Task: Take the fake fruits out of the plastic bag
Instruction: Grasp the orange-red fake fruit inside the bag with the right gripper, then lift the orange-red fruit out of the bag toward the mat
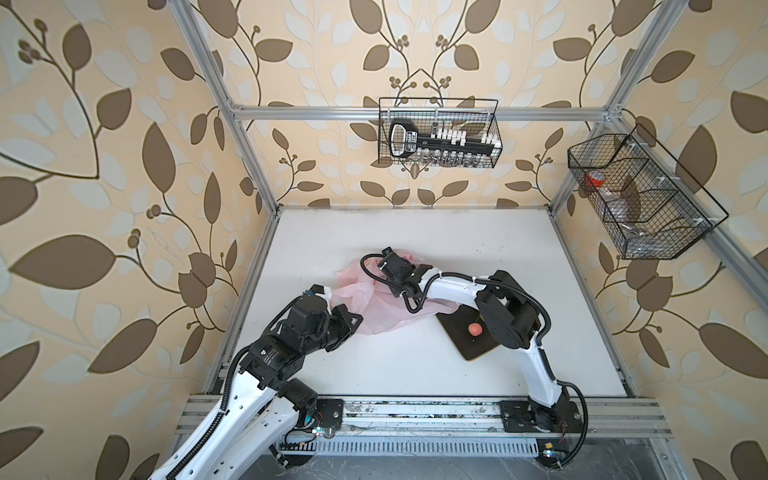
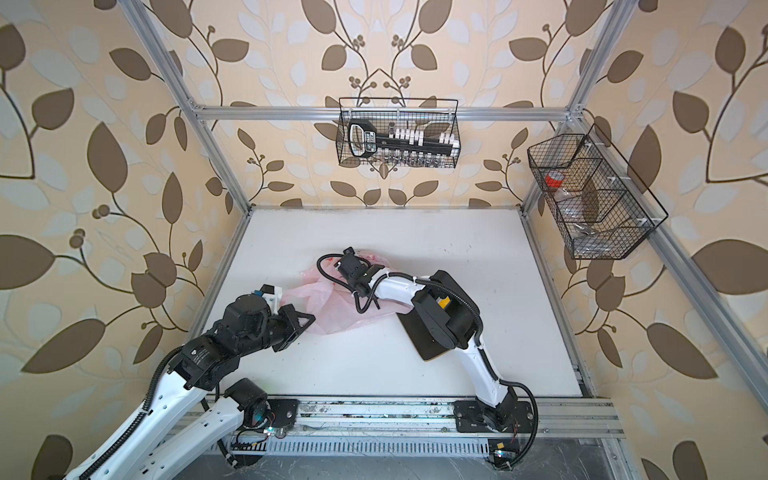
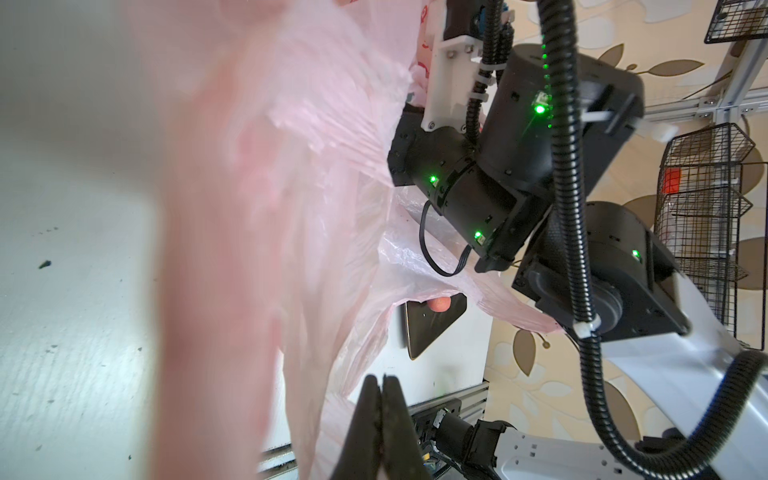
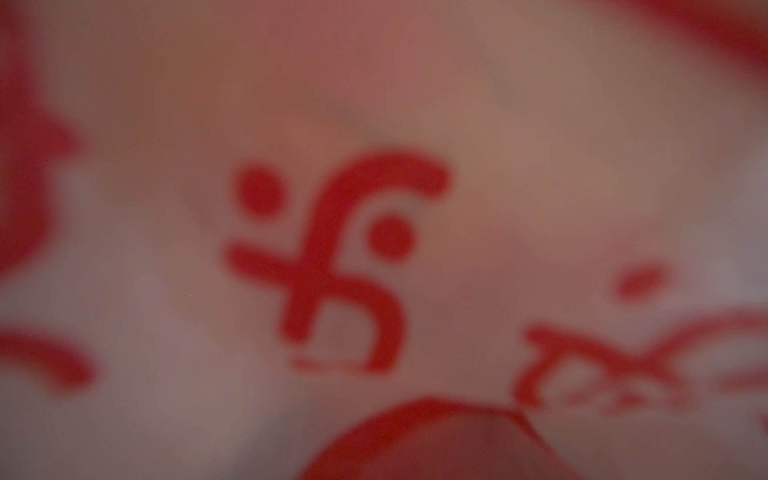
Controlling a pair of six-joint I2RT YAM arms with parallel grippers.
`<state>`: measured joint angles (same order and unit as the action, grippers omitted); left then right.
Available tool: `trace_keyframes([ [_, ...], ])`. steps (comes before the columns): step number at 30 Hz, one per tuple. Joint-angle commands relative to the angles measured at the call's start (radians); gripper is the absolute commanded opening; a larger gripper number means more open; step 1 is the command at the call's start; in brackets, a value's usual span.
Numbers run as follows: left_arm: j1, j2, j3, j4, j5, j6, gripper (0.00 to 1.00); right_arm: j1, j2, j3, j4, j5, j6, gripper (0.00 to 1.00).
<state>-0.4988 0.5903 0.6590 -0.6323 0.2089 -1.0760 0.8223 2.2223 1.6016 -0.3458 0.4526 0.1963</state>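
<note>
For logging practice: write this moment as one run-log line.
left gripper: shut beside plastic bag | right gripper: over bag, jaws hidden | tray: one pinkish-orange fruit | other fruits: a yellow one, partly hidden by right arm

- plastic bag, right wrist view: one red sign printed on the film. It is a hooked cross of thick strokes with a round dot in two of its corners. It is blurred and reads as no letter or number.
- Same bag, beside that sign: more red lettering, too smeared to read.
- Same bag, left wrist view: scraps of red print at a fold, illegible.
- tool rack in the wire basket on the back wall: in both top views, a label with white lettering beside the handle, too small to read.
- left arm joint: fine white print, illegible.
</note>
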Motion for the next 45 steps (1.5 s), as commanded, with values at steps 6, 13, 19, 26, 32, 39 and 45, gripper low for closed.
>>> trace_keyframes([
  [6,-0.012,0.007,0.044,0.001,0.005,0.021,0.0,0.02,0.028,0.034,-0.048,-0.124,-0.06,0.54],
  [13,-0.012,0.008,0.039,0.0,0.0,0.019,0.0,0.033,-0.044,0.005,0.016,-0.146,-0.082,0.44],
  [19,-0.012,0.011,0.033,0.013,-0.002,0.013,0.0,0.058,-0.173,-0.099,0.149,-0.296,-0.155,0.43],
  [26,-0.012,0.008,0.026,0.017,-0.01,0.006,0.0,0.061,-0.304,-0.223,0.234,-0.466,-0.195,0.41],
  [32,-0.012,0.008,0.019,0.028,-0.014,-0.006,0.0,0.066,-0.458,-0.326,0.245,-0.604,-0.202,0.39],
  [39,-0.011,0.0,0.007,0.035,-0.019,-0.01,0.0,0.103,-0.728,-0.505,0.179,-0.677,-0.125,0.38],
  [45,-0.012,0.005,-0.01,0.064,-0.011,-0.017,0.0,0.116,-0.91,-0.618,0.01,-0.577,0.018,0.38],
])
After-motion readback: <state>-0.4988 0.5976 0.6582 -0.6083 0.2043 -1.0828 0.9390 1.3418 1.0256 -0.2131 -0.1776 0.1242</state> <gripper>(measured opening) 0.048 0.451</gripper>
